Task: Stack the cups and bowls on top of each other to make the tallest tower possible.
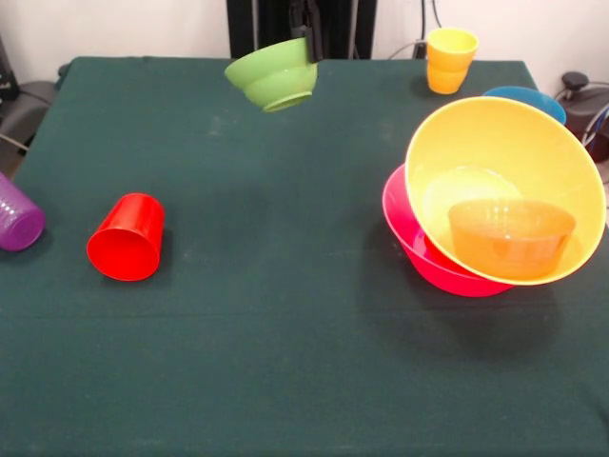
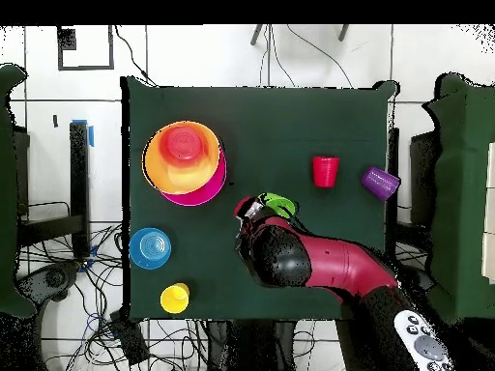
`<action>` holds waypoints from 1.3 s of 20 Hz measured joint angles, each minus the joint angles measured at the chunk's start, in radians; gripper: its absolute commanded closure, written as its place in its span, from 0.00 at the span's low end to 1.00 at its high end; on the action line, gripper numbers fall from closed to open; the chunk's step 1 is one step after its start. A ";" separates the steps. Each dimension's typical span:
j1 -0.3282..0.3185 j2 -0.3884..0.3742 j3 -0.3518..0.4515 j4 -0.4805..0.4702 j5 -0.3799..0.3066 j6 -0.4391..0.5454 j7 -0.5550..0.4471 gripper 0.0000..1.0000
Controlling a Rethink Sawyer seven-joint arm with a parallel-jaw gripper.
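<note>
A light green bowl (image 1: pixel 274 76) hangs tilted above the far middle of the table, with my gripper (image 1: pixel 308 46) shut on its rim. From overhead the gripper (image 2: pixel 258 208) sits beside that green bowl (image 2: pixel 281 204). At the right, the tower is a large yellow-orange bowl (image 1: pixel 504 152) leaning in a pink bowl (image 1: pixel 419 252), with a small orange bowl (image 1: pixel 511 236) inside. Behind it a blue bowl (image 1: pixel 529 99) peeks out. A yellow cup (image 1: pixel 450 48) stands at the far right. A red cup (image 1: pixel 126 238) and a purple cup (image 1: pixel 17 215) lie on their sides at the left.
The dark green tablecloth (image 1: pixel 285 333) covers the whole table. Cables and dark gear (image 1: pixel 582 95) lie beyond the right edge. Overhead, the blue bowl (image 2: pixel 151 247) and the yellow cup (image 2: pixel 175 298) sit near the robot's side of the table.
</note>
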 measured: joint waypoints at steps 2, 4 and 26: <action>0.028 0.000 -0.034 -0.006 0.000 0.000 0.000 1.00; 0.073 -0.001 -0.082 -0.014 0.000 0.000 0.000 1.00; 0.456 -0.023 -0.302 -0.238 0.213 0.210 0.000 1.00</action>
